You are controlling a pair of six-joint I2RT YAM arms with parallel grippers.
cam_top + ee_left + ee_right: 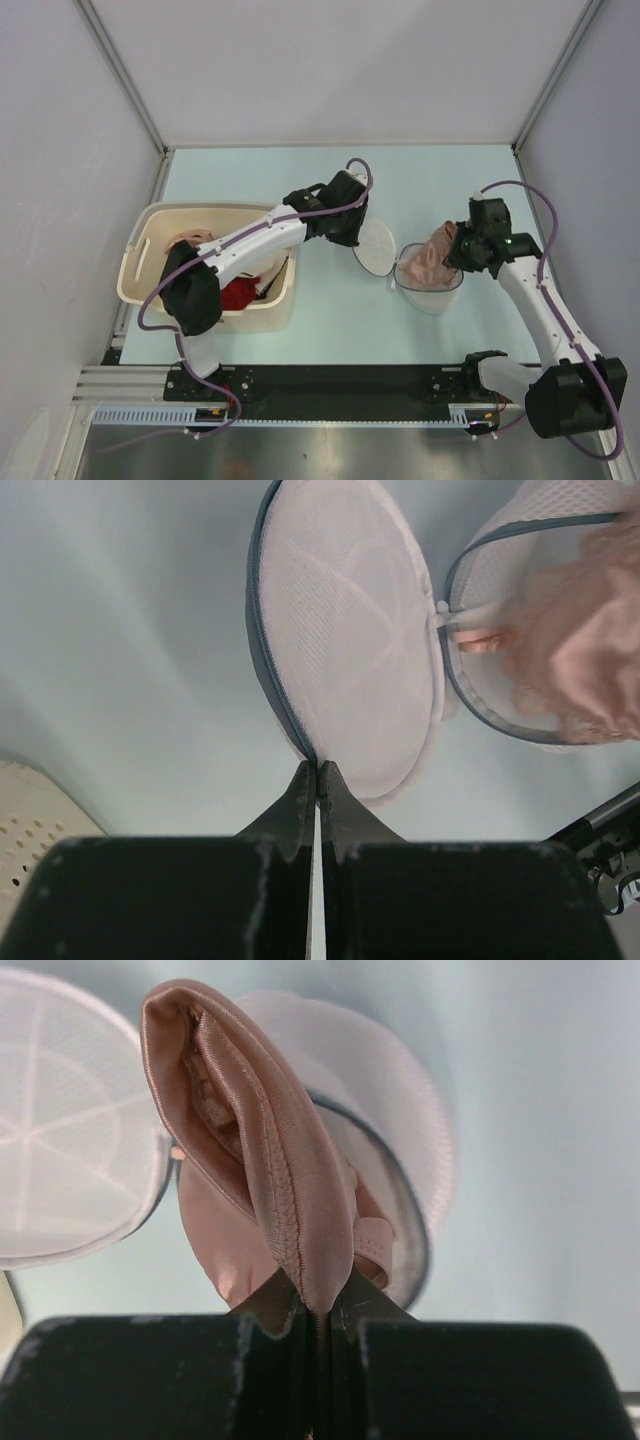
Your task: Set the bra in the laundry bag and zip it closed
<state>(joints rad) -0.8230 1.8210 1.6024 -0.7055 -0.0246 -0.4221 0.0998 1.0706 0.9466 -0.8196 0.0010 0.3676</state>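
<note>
I am pinching my left jaws tight on the thin dark rim of the laundry bag (345, 640), right at the near edge of its round mesh flap. The flap is spreading out directly ahead of those jaws over the pale surface (330, 320). Off to the right of my left jaws, the bag's other half is standing open like a bowl, and the two halves are meeting at a small white tab. My right jaws are clamping narrowly on a fold of the bra (270, 1160). The salmon-pink satin is rising straight ahead of them as a tall folded cup, with its stitched edge facing me. The bra is sitting partly inside the open half of the bag: its lower part is showing through the mesh wall, while the rest is sticking up above the rim just in front of my right jaws. Well behind my left jaws, back along that arm, the cream basket (150, 270) is resting on the surface with a red garment (238, 293) lying inside it.
</note>
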